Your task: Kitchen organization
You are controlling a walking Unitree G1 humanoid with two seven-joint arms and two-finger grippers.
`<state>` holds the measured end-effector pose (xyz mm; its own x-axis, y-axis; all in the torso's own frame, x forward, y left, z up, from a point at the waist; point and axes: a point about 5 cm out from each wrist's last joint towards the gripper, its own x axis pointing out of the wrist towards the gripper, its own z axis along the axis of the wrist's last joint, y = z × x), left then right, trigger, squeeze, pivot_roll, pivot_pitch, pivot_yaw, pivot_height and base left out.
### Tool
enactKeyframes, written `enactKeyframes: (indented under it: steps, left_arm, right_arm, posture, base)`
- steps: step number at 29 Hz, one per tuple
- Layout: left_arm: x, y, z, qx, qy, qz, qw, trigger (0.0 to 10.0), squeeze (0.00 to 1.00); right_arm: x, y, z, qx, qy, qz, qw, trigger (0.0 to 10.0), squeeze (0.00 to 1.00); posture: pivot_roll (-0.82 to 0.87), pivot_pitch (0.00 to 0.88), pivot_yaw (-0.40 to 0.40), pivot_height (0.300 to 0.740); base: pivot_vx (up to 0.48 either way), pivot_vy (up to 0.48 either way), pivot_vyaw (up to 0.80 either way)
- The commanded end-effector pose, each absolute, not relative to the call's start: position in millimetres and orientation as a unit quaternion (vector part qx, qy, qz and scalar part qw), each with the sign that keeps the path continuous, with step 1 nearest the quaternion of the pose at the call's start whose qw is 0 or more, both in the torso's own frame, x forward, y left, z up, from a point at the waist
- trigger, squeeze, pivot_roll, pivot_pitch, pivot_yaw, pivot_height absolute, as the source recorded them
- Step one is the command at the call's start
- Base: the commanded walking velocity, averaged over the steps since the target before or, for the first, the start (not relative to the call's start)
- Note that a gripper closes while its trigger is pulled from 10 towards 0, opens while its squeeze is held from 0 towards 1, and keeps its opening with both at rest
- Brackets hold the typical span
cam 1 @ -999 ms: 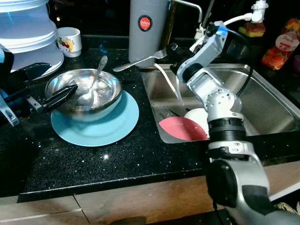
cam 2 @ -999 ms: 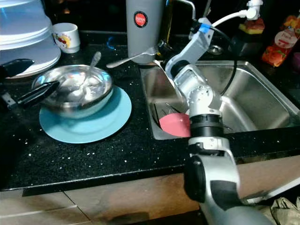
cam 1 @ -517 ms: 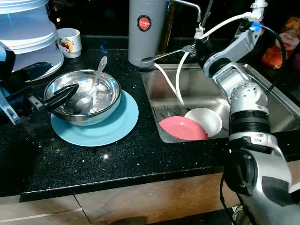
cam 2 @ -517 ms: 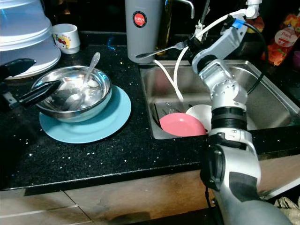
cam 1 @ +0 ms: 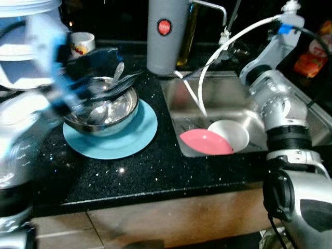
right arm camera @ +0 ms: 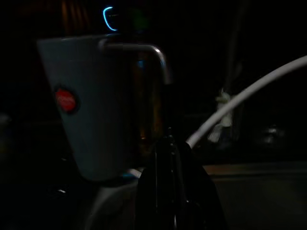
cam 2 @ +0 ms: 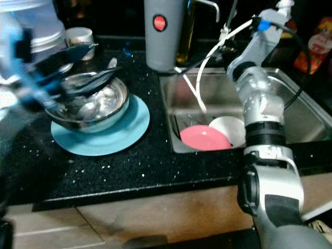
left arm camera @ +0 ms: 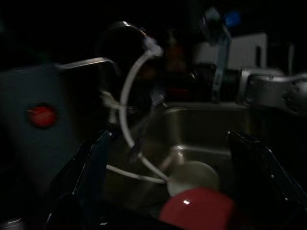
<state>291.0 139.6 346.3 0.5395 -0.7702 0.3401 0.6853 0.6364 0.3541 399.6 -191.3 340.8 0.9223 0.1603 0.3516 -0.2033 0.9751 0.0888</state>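
The left gripper (cam 2: 78,70), blurred, hovered with fingers spread over the steel bowl (cam 1: 106,106) on the blue plate (cam 1: 111,140), near the sink (cam 1: 228,98) edge. The right gripper (right arm camera: 170,191), fingers pressed together, was raised above the sink's back rim beside the grey canister (cam 1: 167,36).

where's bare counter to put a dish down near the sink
Free: the black counter in front, between the blue plate and the sink, along the front edge. Crowded: the plate carries the steel bowl; the sink's near corner holds a pink plate and white bowl.
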Motion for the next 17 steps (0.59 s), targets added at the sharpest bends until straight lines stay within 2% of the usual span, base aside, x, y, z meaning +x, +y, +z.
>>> enactKeyframes:
  steps: [1, 7, 12, 17]
  left_arm:
    - [301, 128, 332, 0.088, -0.192, -0.428, 0.879, 10.0, 0.0]
    - [312, 106, 302, 0.076, -0.121, -0.461, 0.876, 10.0, 0.0]
    - [320, 105, 288, 0.067, -0.08, -0.446, 0.889, 10.0, 0.0]
    - [323, 105, 274, 0.07, -0.046, -0.438, 0.895, 10.0, 0.0]
  right_arm:
    - [396, -196, 338, 0.016, -0.178, 0.094, 0.979, 0.0, 0.0]
    - [394, -193, 317, -0.072, -0.149, 0.118, 0.979, 0.0, 0.0]
    - [392, -185, 296, -0.18, -0.127, 0.151, 0.964, 0.0, 0.0]
    - [390, -175, 279, -0.208, -0.09, 0.193, 0.955, 0.0, 0.0]
  posture:
    - [0.03, 0.064, -0.067, 0.74]
    - [0.03, 0.06, -0.063, 0.74]
    - [0.02, 0.062, -0.06, 0.74]
    - [0.02, 0.066, -0.061, 0.74]
  base:
    - [0.0, 0.0, 0.0]
    - [0.0, 0.0, 0.0]
    - [0.0, 0.0, 0.0]
    - [0.0, 0.0, 0.0]
